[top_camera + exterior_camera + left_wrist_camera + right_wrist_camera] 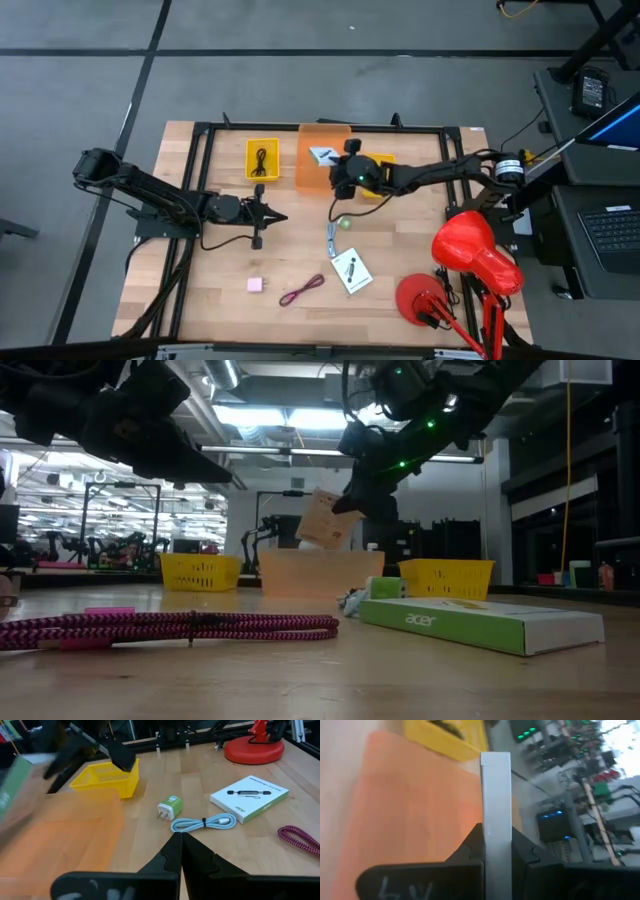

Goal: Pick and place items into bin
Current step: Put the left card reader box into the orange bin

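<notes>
My right gripper (pixel 332 163) hangs over the orange bin (pixel 312 172) at the table's far middle, shut on a white card-like box (pixel 322 155) with black print. My left gripper (pixel 278 217) waits shut at the table's left middle, touching nothing. On the wood lie a green cube (pixel 346 223), a blue-grey coiled cable (pixel 331 238), a second white box (pixel 350 270), a maroon cord (pixel 302 290) and a pink square (pixel 256 285). A black cord (pixel 262 160) lies in the left yellow bin (pixel 250 172). My right gripper pinches the white box between its two fingers, one on each flat face, with the box's thin edge (pixel 495 827) showing between them. The fingers slant down from the table's right side. The box (pixel 322 518) hangs tilted, lifted clear above the orange bin (pixel 320 572).
A second yellow bin (pixel 385 190) sits right of the orange one, partly under my right arm. A red lamp with a round base (pixel 420 298) stands at the near right corner. A black frame (pixel 200 180) runs around the work area.
</notes>
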